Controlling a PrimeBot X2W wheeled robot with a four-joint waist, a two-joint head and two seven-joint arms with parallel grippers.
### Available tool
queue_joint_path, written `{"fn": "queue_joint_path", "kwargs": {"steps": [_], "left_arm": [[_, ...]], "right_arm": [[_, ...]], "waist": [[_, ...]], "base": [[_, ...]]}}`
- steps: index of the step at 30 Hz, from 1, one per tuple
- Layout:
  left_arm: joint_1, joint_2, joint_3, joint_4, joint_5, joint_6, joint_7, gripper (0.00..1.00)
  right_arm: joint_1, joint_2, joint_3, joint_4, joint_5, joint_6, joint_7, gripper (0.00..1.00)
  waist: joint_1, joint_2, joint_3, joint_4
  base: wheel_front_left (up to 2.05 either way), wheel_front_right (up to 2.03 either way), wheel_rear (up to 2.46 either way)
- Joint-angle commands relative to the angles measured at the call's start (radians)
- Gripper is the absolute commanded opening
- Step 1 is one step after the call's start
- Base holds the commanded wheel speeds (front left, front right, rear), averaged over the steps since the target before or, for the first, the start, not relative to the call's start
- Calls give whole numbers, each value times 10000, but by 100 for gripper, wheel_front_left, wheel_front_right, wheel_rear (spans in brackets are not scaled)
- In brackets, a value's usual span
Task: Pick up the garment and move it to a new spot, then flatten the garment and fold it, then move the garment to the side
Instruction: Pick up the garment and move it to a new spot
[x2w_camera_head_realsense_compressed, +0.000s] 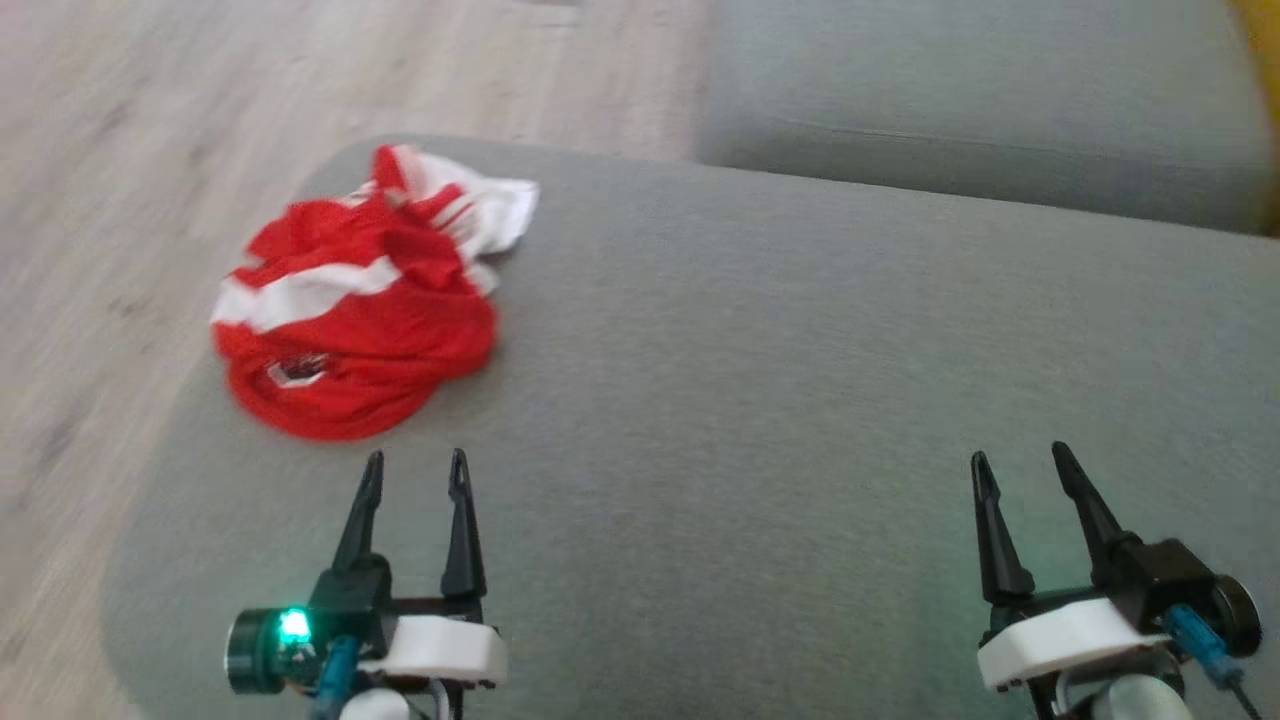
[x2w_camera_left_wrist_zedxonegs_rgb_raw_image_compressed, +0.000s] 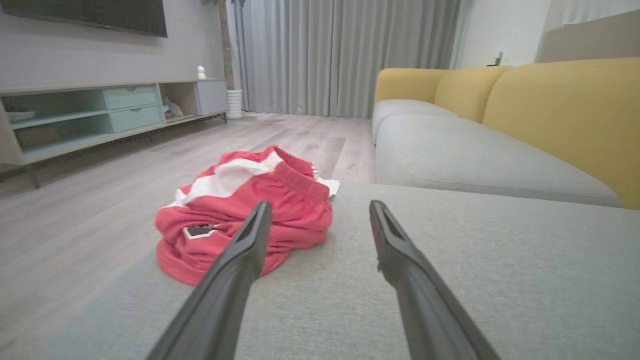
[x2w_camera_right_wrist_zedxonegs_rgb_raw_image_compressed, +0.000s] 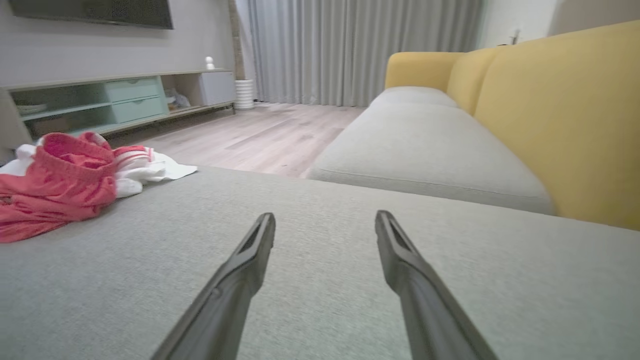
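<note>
Garment (x2w_camera_head_realsense_compressed: 360, 310): red fabric with broad white bands, thin white stripes on one part, crumpled in a loose heap, not flat and not folded. An elastic-looking ribbed band runs over the top of the heap in the left wrist view. Small dark-and-white patch on the lower front; can't read it. A white corner of cloth sticks out at the far side.

Location: on the grey seat cushion (x2w_camera_head_realsense_compressed: 750, 400), at its far-left corner, close to the edge by the wood floor (x2w_camera_head_realsense_compressed: 150, 150). A second grey seat (x2w_camera_head_realsense_compressed: 980, 110) sits beyond, with a yellow backrest (x2w_camera_left_wrist_zedxonegs_rgb_raw_image_compressed: 560, 115) along the right side.

Left end effector (x2w_camera_head_realsense_compressed: 416, 456): fingers spread wide, nothing between them, tips pointing at the garment, just short of its near edge, no contact. Right end effector (x2w_camera_head_realsense_compressed: 1018, 452): also spread wide, holding nothing, over bare cushion, well apart from the garment.

Containers: low TV cabinet (x2w_camera_left_wrist_zedxonegs_rgb_raw_image_compressed: 100, 115) against the left wall, with open shelves and two pale green drawers (x2w_camera_left_wrist_zedxonegs_rgb_raw_image_compressed: 131, 107), both closed. The left open shelf holds something pale, too blurred to name. The open bay right of the drawers has a light lump in it, unclear. Small white figure on the cabinet top. White ribbed pot (x2w_camera_left_wrist_zedxonegs_rgb_raw_image_compressed: 234, 103) on the floor beside the grey curtain (x2w_camera_left_wrist_zedxonegs_rgb_raw_image_compressed: 340, 55); contents can't be seen.
</note>
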Motion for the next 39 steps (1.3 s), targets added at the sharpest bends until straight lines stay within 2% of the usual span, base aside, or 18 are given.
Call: {"fn": "queue_joint_path", "kwargs": {"steps": [1, 4, 7, 14, 19, 23, 28, 33, 36, 39], "left_arm": [[-485, 26, 462, -377, 106, 52, -97, 100], [-404, 26, 835, -486, 246, 67, -97, 100], [-353, 26, 1134, -561, 255, 47, -97, 100], [-295, 26, 1614, -787, 355, 46, -97, 100], [-870, 26, 1674, -863, 475, -47, -97, 100], [-2019, 26, 1597, -727, 683, -344, -97, 100], [-3840, 26, 1468, -32, 645, -654, -97, 100], [-5535, 26, 1323, 1526, 353, -535, -97, 100], [-6313, 26, 1100, 2686, -58, -643, -97, 100], [-6952, 26, 919, 3272, -548, -720, -97, 100]], "right_arm": [[-371, -93, 178, -325, -82, -7, -109, 100], [-481, -93, -12, -261, -214, -7, -109, 100], [-549, -93, -138, -263, -282, -7, -109, 100], [-761, -93, -222, -229, -532, -7, -109, 100], [-750, -93, -507, -386, -967, -7, -109, 100], [-868, -143, -652, -552, -1568, -7, -109, 100], [-1333, -776, -829, -747, -1851, -7, -109, 100], [-1778, -1433, -844, -899, -1929, -7, -109, 100], [-1914, -1702, -879, -966, -1923, -7, -109, 100], [-1981, -1880, -922, -1028, -1895, -7, -109, 100]], "waist": [[0, 0, 227, 1129], [0, 0, 328, 2035], [0, 0, 400, 2520], [0, 0, 746, 2784], [0, 0, 1282, 2891], [0, 0, 1969, 2737], [0, 0, 3047, 2348], [0, 0, 3944, 1928], [0, 0, 4313, 1740], [0, 0, 4628, 1602]], "base": [[0, 0, 0], [0, 0, 0], [0, 0, 0], [0, 0, 0], [0, 0, 0], [0, 0, 0], [0, 0, 0], [0, 0, 0], [0, 0, 0], [0, 0, 0]]}}
